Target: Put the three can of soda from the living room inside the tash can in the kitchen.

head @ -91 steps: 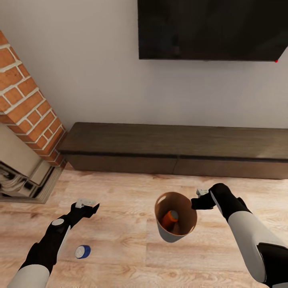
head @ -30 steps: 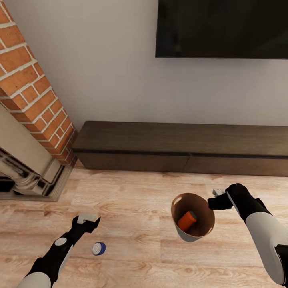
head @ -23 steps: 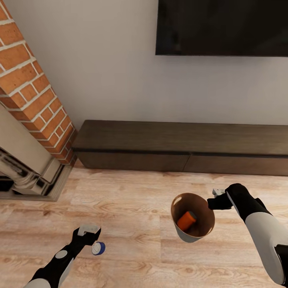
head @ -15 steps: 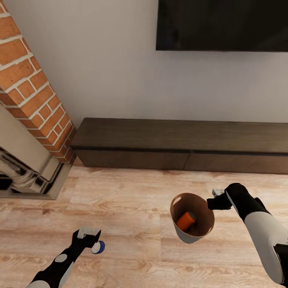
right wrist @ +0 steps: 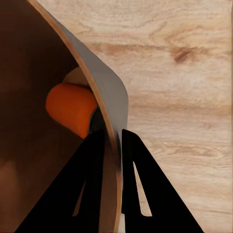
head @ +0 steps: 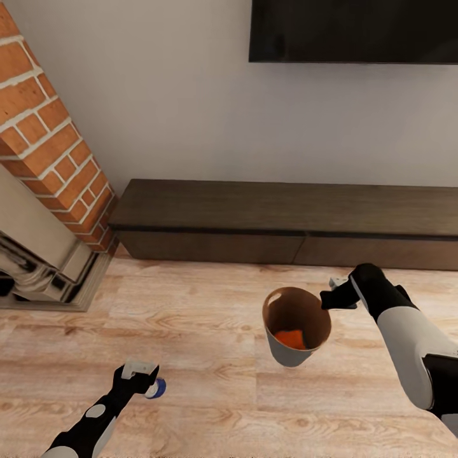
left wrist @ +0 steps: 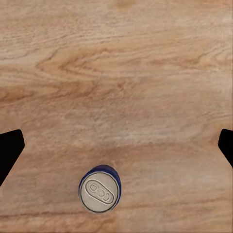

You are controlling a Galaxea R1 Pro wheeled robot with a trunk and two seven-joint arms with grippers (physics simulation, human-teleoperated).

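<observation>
Descent is what has changed: over the last few seconds the left gripper has come down from beside the blue can to right over it, and in the left wrist view the can stands upright on the wood floor with its silver top facing the camera, between the two finger tips, which are spread wide at the picture's edges. The jaws are released and not yet touching the can, so the pick-up looks about to begin.

To the right, the bin hangs off the floor, a little more upright than a second ago. The right gripper is clenched on its rim, one finger inside and one outside. An orange can lies inside against the wall.

Only the left edge of the blue can is hidden behind the left gripper in the head view. Whether a second orange can sits in the bin cannot be made out.
</observation>
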